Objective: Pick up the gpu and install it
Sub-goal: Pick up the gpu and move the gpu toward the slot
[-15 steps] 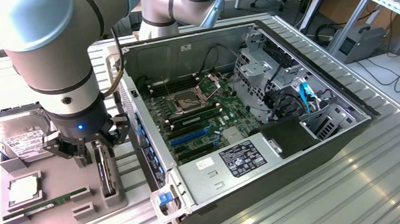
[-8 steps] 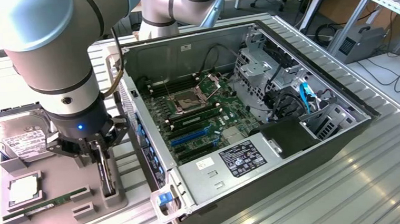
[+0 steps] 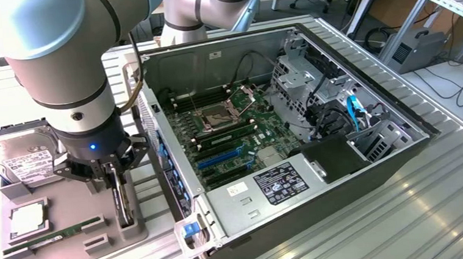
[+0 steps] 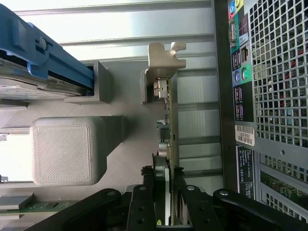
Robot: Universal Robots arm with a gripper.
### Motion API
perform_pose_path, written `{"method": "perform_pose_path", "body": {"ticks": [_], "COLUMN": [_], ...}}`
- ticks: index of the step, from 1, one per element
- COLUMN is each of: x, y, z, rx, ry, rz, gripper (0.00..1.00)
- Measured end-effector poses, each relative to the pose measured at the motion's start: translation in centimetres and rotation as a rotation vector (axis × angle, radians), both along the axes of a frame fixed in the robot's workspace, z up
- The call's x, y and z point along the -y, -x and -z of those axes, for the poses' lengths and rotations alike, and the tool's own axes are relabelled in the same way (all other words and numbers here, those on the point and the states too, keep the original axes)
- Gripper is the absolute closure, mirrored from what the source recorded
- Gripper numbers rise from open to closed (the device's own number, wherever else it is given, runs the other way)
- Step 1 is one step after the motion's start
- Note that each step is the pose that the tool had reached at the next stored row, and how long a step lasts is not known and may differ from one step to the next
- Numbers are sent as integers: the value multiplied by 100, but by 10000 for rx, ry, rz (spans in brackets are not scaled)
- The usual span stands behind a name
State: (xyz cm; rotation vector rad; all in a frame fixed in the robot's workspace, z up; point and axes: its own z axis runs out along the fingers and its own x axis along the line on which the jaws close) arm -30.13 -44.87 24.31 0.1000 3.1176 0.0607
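1. The gpu [image 3: 123,201] [image 4: 171,120] is seen standing on edge in a slot of the grey holder tray [image 3: 77,253], just beside the open computer case [image 3: 297,131].
2. Its upper edge is pinched between the jaws of the gripper [image 3: 110,173] [image 4: 166,190].
3. Its beige bracket [image 4: 163,60] is seen at the far end.

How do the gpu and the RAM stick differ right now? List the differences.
The gpu has the claw down over it; the RAM stick sits with nothing on it. The gpu stands tall on edge in its holder; the RAM stick sits low. The gpu looks dark with a beige bracket; the RAM stick is green. Both rest in holders on the gray tray.
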Motion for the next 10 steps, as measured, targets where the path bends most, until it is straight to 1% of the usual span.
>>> {"method": "perform_pose_path", "body": {"ticks": [10], "x": [0], "y": [0], "z": [-1], "rx": [2], "ry": [-1], "rz": [0], "gripper": [73]}}
